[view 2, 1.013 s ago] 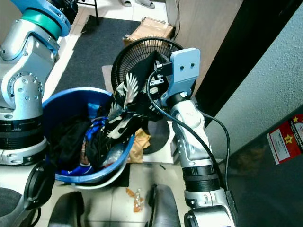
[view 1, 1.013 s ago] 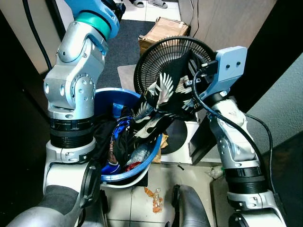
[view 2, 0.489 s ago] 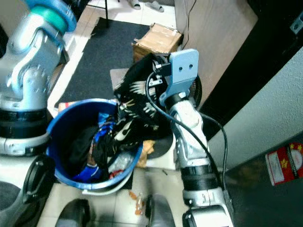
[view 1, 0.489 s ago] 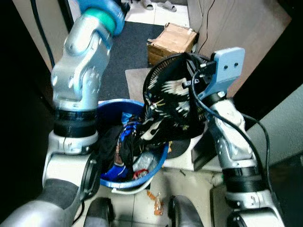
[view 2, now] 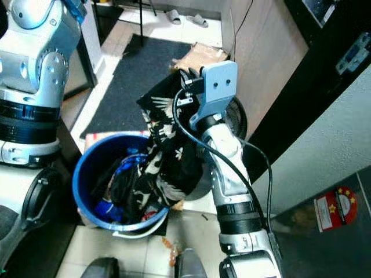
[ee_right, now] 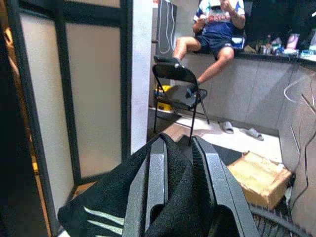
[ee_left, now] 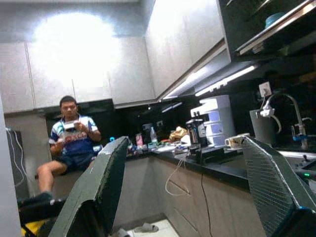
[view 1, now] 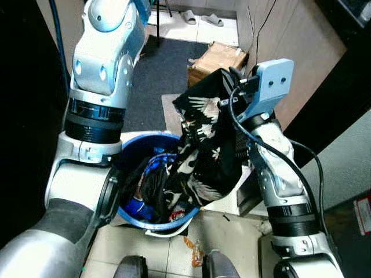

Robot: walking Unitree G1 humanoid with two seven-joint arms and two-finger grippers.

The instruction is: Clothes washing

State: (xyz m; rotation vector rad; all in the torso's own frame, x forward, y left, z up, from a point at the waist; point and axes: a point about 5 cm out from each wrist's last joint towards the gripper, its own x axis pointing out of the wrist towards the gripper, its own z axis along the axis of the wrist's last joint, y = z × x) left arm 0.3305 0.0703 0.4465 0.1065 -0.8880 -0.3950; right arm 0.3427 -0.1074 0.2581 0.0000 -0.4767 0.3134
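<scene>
One black shirt (view 1: 206, 145) of soft cloth with a white bird print hangs in loose folds from the right gripper (ee_right: 180, 163), whose two long black fingers are clamped on its upper edge, its lower end trailing into a round blue plastic bucket (view 1: 130, 159) heaped with dark and blue clothes (view 1: 152, 188). Left gripper (ee_left: 192, 192) is raised high with its fingers spread apart, holding nothing. Beyond lie a brown cardboard box (view 1: 217, 58), a dark floor mat (view 1: 156, 69) and a black folding chair (ee_right: 177, 89) on which a seated person (ee_right: 212, 29) rests their feet.
</scene>
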